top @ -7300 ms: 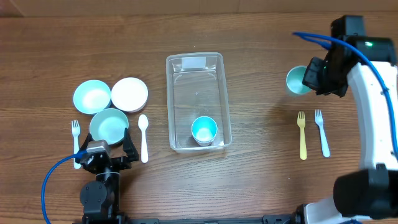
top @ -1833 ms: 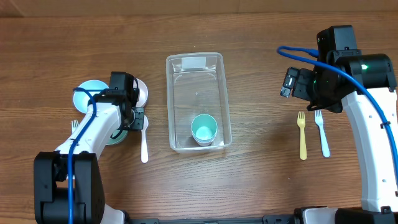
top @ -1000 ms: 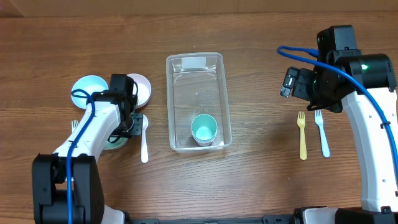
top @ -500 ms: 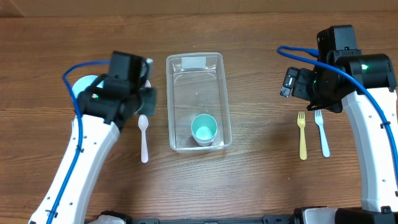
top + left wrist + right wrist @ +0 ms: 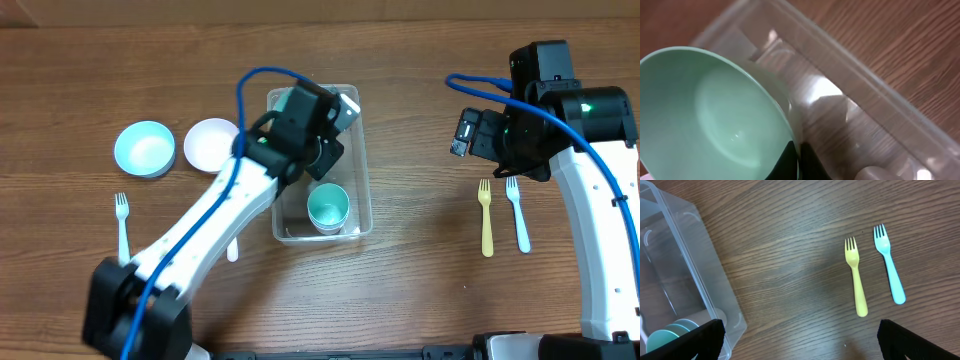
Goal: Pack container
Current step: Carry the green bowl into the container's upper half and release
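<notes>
The clear container [image 5: 355,190] lies mid-table with a teal cup [image 5: 328,208] in its near end. My left gripper [image 5: 322,148] hangs over its far half, shut on the rim of a mint-green bowl [image 5: 705,115]. In the left wrist view the fingers pinch the bowl's edge at the left gripper [image 5: 798,146], with the container [image 5: 875,92] wall below. From overhead my arm hides most of the bowl. My right gripper [image 5: 468,134] stands open to the right of the container, nothing between its fingers; its wrist view shows the right gripper [image 5: 800,347] over bare wood beside the container [image 5: 700,265].
A blue bowl [image 5: 145,148] and a pale pink bowl [image 5: 210,145] sit left of the container, a white fork [image 5: 122,225] nearer the front. A yellow fork [image 5: 487,218] and a blue fork [image 5: 518,215] lie on the right, below my right arm.
My left arm lifted the green bowl from the bowl group and swung right with it, to above the container. The right arm has moved and opened its gripper.
</notes>
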`<state>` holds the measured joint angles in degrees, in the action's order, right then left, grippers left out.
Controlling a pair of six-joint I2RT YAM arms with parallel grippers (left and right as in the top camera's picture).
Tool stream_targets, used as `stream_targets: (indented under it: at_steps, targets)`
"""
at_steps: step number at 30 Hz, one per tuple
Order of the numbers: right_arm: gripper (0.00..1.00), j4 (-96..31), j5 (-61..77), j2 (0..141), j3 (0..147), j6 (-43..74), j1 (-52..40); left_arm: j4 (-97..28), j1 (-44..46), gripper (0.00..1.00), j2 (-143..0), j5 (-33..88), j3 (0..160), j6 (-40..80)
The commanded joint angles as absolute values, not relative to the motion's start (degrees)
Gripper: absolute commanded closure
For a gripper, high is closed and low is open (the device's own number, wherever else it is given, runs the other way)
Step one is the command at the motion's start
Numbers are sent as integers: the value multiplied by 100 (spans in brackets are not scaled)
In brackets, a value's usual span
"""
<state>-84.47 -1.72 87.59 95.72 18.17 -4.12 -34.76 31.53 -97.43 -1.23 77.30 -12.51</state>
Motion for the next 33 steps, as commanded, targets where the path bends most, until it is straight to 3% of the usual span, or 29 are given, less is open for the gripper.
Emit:
stream_targets:
  at_steps: [1, 21, 27, 29, 31, 32, 33]
  targets:
    - [0, -8416, -204, 8648, 9710, 1800, -388, -3367, 3194, 96, -10003, -316, 7800, -1529]
    - [0, -8416, -204, 8648, 9710, 1800, -388, -3323, 3194, 92, -10071, -248, 7806, -1588]
    - [0, -8416, -204, 8648, 9710, 1800, -388, -4357, 3076, 89, -9955, -1317, 9063, -316]
    - [0, -8414, -204, 8648, 9710, 1800, -388, -5166, 2858, 63, -9904, -1682, 9780, 458]
    - [0, -8416, -207, 8648, 9710, 1800, -388, -5774, 2545, 62, -9861, -1643, 10191, 961]
    - [0, -8416, -204, 8648, 9710, 1800, -388, -6064, 2327, 40, -9841, -1522, 10320, 1164]
    - [0, -8416, -207, 8648, 9710, 1800, -388, -6254, 2088, 0, -9819, -1319, 10359, 1273]
